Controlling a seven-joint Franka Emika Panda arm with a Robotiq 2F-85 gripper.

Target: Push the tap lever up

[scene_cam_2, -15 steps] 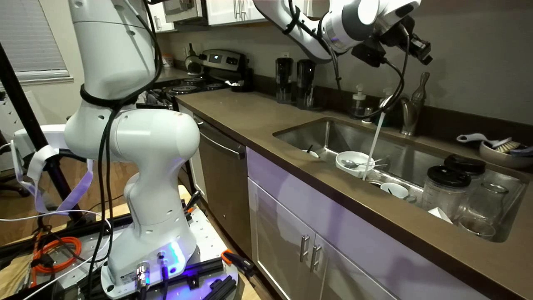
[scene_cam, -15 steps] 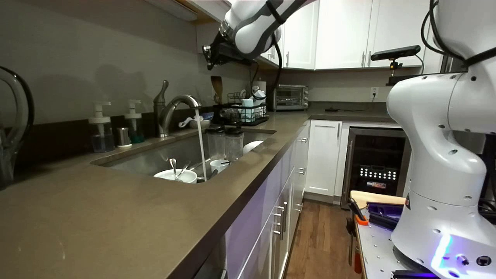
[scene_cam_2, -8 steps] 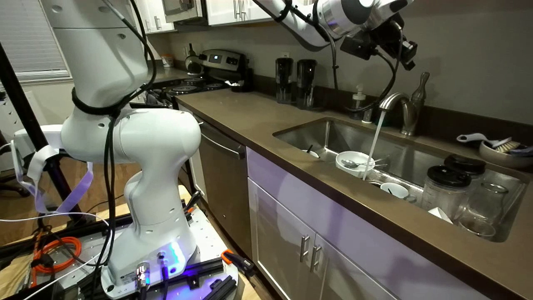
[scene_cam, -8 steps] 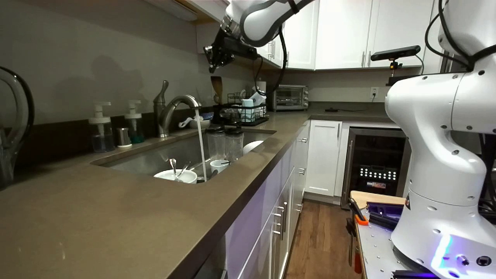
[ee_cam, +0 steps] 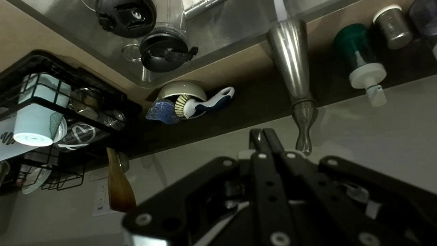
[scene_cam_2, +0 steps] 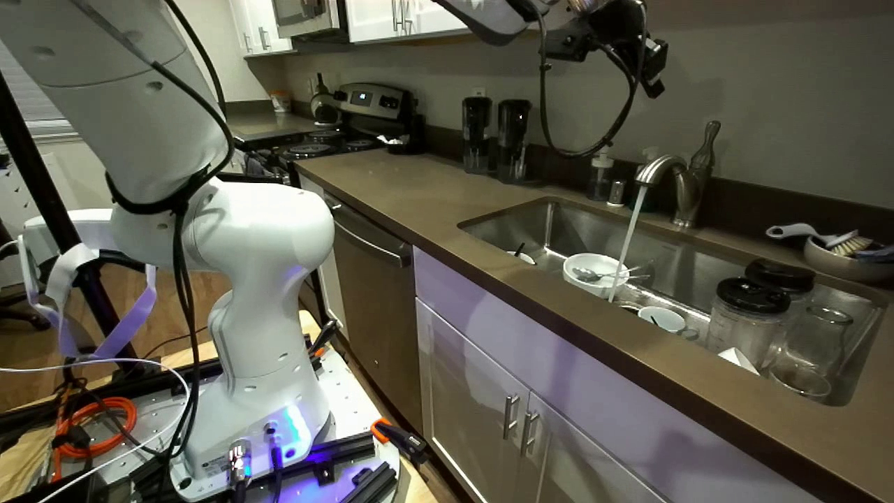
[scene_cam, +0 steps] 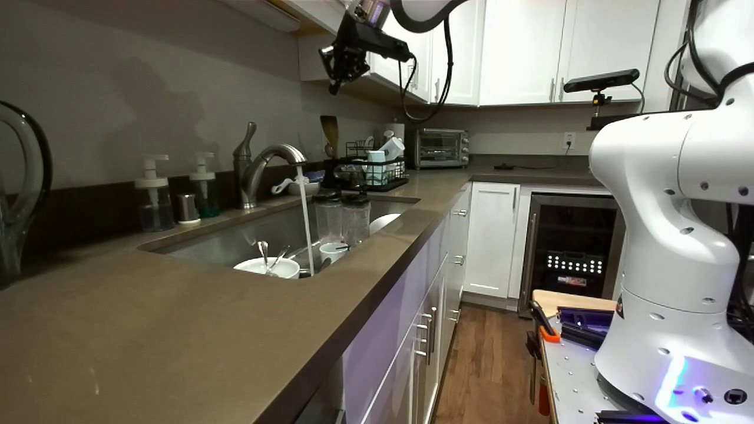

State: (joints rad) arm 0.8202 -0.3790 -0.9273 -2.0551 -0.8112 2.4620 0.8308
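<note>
Lever rises from the top of the tap, water pouring into the sink; I have my gripper, jaws clenched together, higher than the lever and apart from it.

- No word, brand or no. legible from here; one clear sign:
- White heart on a clear vessel lying in the dish rack, wrist view.
- Dk squiggle on a pale vessel at the edge of the same view; can't tell if it's lettering.
- Stove back panel in an exterior view: lit display, too sm. to make out.
- Under-counter fridge in an exterior view: red & pale label inside, print too tiny.
- Blk/orange clamp in an exterior view: sm. pale print on it, illegible.
- Robot base in an exterior view: tiny dk print, ditto.
</note>
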